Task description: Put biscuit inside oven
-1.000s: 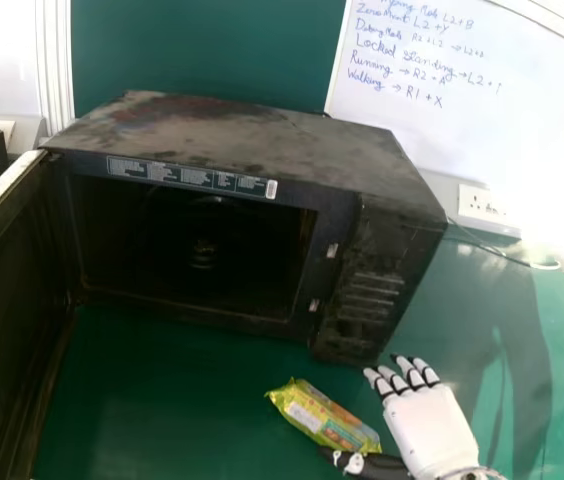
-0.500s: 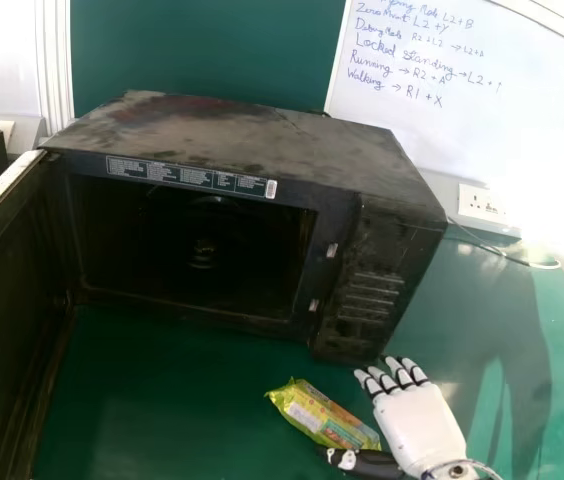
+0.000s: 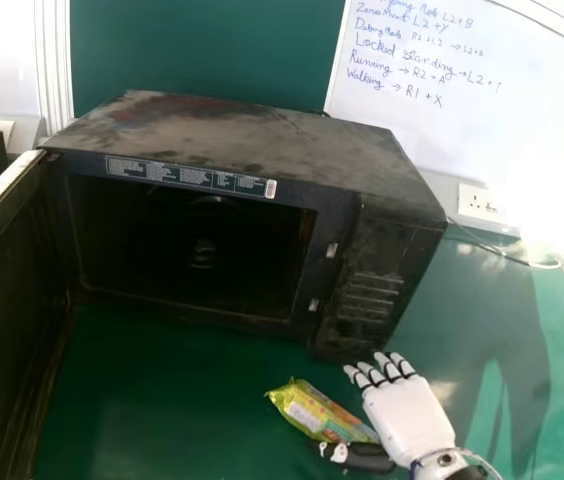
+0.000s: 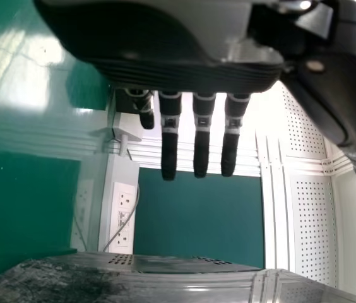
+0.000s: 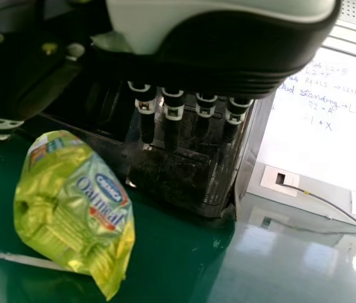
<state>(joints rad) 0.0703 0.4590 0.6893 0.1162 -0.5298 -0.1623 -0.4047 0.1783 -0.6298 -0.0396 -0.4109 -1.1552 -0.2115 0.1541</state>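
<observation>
The right hand (image 3: pixel 409 415) is wide open, its fingers straight and its thumb by the near right end of one biscuit packet (image 3: pixel 312 412); whether they touch, I can't tell. The packet lies on the green table (image 3: pixel 172 400), its long axis running from near right to far left. Beyond it stands one oven (image 3: pixel 262 130), its single door (image 3: pixel 2 340) open at left. The left wrist view shows the left hand (image 4: pixel 201 129), fingers straight.
</observation>
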